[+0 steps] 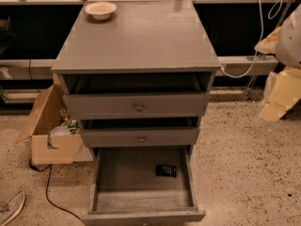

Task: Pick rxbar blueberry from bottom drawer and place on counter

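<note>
The rxbar blueberry (166, 170) is a small dark bar lying flat on the worn grey floor of the open bottom drawer (117, 199), toward its right rear. The counter (141, 39) is the grey cabinet top, bare except for a bowl at its far left corner. My gripper (281, 95) shows as cream-coloured parts at the right edge of the camera view, level with the upper drawers. It is well to the right of the cabinet and far from the bar.
A cream bowl (100, 9) sits on the counter's back left. The two upper knobbed drawers (139, 106) are partly pulled out. An open cardboard box (51, 135) with items stands left of the cabinet. A black cable (51, 197) and a shoe (10, 207) lie on the speckled floor.
</note>
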Motion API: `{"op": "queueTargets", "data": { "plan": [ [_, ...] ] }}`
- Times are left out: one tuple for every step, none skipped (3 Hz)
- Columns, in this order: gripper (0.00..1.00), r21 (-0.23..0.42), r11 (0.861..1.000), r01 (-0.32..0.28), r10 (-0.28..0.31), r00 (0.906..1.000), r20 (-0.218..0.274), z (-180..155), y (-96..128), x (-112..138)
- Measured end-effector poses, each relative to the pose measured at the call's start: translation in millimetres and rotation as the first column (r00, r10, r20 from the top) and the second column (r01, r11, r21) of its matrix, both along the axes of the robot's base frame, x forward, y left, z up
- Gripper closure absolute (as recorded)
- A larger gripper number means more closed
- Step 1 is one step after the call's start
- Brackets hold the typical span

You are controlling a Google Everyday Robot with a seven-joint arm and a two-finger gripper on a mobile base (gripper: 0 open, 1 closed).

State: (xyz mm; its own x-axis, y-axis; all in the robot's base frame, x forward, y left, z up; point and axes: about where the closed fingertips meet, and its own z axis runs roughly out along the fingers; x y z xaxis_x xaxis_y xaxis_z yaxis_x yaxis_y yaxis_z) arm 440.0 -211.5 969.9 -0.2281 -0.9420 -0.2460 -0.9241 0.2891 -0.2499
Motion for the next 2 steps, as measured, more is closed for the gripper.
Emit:
{"op": "queueTargets", "data": {
  "plan": [
    [0.00,0.177,0.984,0.017,-0.011,0.9993,-0.035,-59.0,25.5,2.4],
    [0.00,0.393,0.918,0.055,-0.026,0.9965,-0.080,-134.6,77.9,8.6]
  ]
}}
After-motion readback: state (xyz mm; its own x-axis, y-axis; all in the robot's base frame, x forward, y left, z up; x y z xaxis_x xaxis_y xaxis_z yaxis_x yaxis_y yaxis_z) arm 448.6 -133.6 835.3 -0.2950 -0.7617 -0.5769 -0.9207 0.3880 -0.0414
